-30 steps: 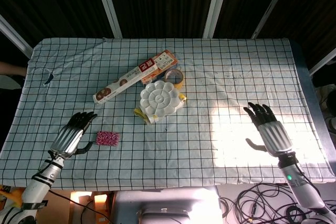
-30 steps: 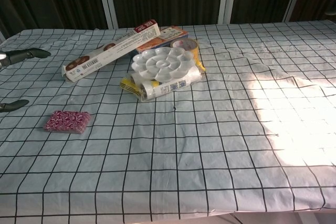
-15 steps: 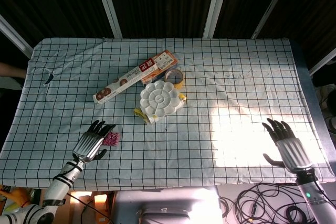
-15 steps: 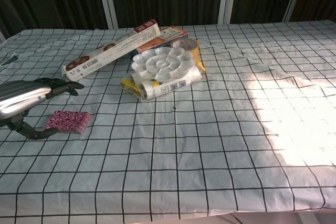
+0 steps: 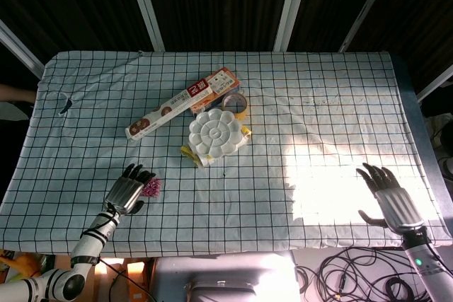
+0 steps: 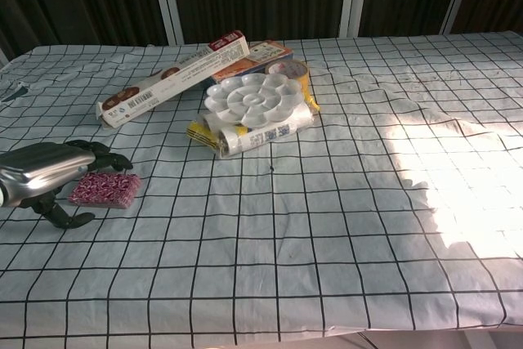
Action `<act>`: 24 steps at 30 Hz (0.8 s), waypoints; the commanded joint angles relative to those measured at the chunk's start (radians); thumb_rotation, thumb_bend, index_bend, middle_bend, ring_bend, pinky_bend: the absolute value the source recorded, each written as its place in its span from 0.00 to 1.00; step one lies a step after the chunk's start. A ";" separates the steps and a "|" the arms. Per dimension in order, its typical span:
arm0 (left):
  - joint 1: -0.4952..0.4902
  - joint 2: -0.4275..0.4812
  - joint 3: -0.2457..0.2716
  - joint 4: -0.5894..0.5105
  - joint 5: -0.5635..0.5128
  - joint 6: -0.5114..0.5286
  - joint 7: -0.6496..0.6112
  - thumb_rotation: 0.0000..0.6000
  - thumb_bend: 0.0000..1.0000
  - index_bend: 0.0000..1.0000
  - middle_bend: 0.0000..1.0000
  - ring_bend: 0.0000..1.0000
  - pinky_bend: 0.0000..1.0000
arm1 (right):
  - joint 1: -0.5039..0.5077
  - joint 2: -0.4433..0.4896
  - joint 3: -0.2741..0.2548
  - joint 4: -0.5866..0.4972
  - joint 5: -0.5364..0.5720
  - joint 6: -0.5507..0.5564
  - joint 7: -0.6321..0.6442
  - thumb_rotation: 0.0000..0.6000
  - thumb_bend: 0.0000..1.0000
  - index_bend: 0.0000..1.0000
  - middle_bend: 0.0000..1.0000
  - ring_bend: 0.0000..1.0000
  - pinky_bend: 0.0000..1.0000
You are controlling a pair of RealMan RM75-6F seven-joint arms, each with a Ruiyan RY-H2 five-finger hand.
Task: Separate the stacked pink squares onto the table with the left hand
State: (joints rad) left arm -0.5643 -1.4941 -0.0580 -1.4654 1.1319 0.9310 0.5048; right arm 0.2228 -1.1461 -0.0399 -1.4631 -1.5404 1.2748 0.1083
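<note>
The stack of pink squares (image 5: 151,187) (image 6: 105,190) lies flat on the checked cloth near the front left. My left hand (image 5: 126,190) (image 6: 47,171) is low beside it on its left. The fingers (image 6: 105,156) curl down over the stack's far top edge, and the thumb (image 6: 69,218) rests on the cloth just in front of the stack's near left corner, apart from it. I cannot see a closed grip on the stack. My right hand (image 5: 388,199) hovers at the front right edge in the sunlit patch, fingers spread, holding nothing. The chest view does not show it.
Mid-table are a long foil box (image 5: 182,102) (image 6: 176,77), a white flower-shaped palette (image 5: 214,134) (image 6: 255,97) on top of a yellow-and-white packet (image 6: 245,138), and a tape roll (image 5: 237,102) (image 6: 296,71). The table's front edge runs just behind both hands.
My left hand has come right and down to the pink stack, its fingers now curling over it. My right hand has drawn back to the front edge.
</note>
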 commanded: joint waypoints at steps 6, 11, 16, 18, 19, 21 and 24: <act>-0.005 -0.001 0.006 0.006 -0.008 0.019 0.013 1.00 0.36 0.20 0.15 0.00 0.00 | -0.002 0.007 -0.002 -0.011 0.003 -0.011 -0.009 1.00 0.19 0.00 0.00 0.00 0.00; -0.005 -0.001 0.007 0.010 -0.001 0.030 0.002 1.00 0.36 0.22 0.17 0.00 0.00 | -0.001 0.007 -0.001 -0.015 0.007 -0.021 -0.020 1.00 0.19 0.00 0.00 0.00 0.00; -0.009 -0.003 0.009 0.019 0.000 0.025 -0.012 1.00 0.36 0.24 0.19 0.00 0.00 | -0.003 0.010 0.001 -0.021 0.010 -0.021 -0.024 1.00 0.19 0.00 0.00 0.00 0.00; -0.011 -0.006 0.008 0.025 0.001 0.023 -0.020 1.00 0.36 0.25 0.20 0.00 0.00 | -0.003 0.010 0.002 -0.022 0.011 -0.023 -0.025 1.00 0.19 0.00 0.00 0.00 0.00; -0.011 -0.008 0.008 0.029 0.003 0.023 -0.024 1.00 0.36 0.26 0.21 0.00 0.00 | -0.003 0.010 0.001 -0.021 0.011 -0.026 -0.026 1.00 0.19 0.00 0.00 0.00 0.00; -0.013 -0.012 0.008 0.036 0.008 0.024 -0.034 1.00 0.36 0.28 0.23 0.01 0.00 | 0.000 0.007 0.000 -0.020 0.013 -0.036 -0.032 1.00 0.19 0.00 0.00 0.00 0.00; -0.013 -0.018 0.007 0.047 0.015 0.028 -0.047 1.00 0.36 0.31 0.26 0.02 0.00 | 0.001 0.007 0.001 -0.021 0.017 -0.043 -0.035 1.00 0.19 0.00 0.00 0.00 0.00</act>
State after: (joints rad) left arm -0.5769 -1.5097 -0.0505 -1.4204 1.1454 0.9580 0.4612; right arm 0.2239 -1.1388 -0.0395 -1.4842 -1.5241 1.2320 0.0733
